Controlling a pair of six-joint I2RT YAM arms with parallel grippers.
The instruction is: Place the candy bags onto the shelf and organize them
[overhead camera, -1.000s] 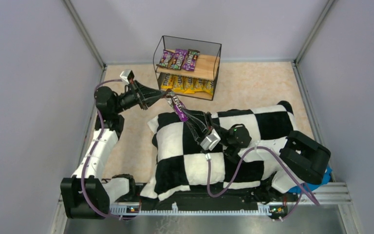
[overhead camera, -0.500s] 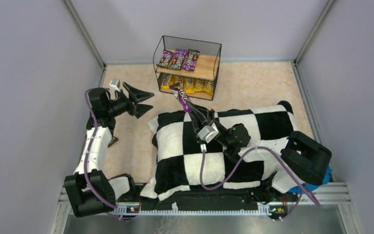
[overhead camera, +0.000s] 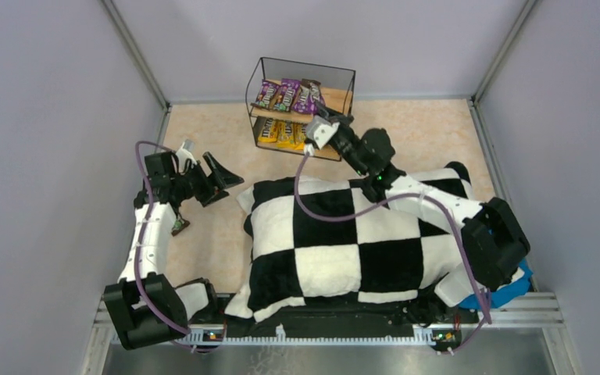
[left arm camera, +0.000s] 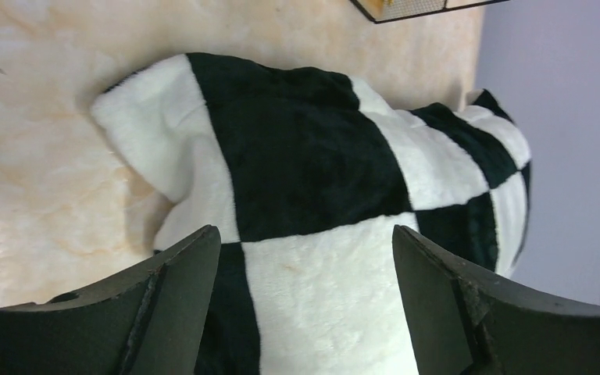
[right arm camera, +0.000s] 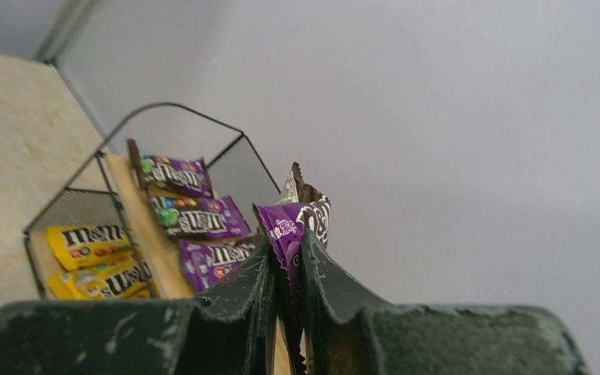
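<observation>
The shelf (overhead camera: 347, 82) stands at the back of the table. Three purple candy bags (overhead camera: 284, 94) lie on its top board and several yellow ones (overhead camera: 281, 133) on the lower board. My right gripper (overhead camera: 330, 119) reaches over the right part of the top board, shut on another purple candy bag (right arm camera: 298, 222) that sticks up between its fingers. The right wrist view shows the shelf (right arm camera: 144, 234) with purple bags (right arm camera: 195, 216) and yellow bags (right arm camera: 89, 237) just left of the right gripper (right arm camera: 287, 245). My left gripper (overhead camera: 225, 180) hangs open and empty over the floor left of the cushion, also open in its wrist view (left arm camera: 305, 234).
A large black-and-white checkered cushion (overhead camera: 344, 234) fills the middle of the table, also in the left wrist view (left arm camera: 305, 156). Grey walls enclose the table on three sides. A blue object (overhead camera: 509, 295) lies by the right arm's base.
My left gripper let go of the purple bag, opened wide and drew back to the left. The right arm carried the bag from over the cushion up to the shelf's top board.
</observation>
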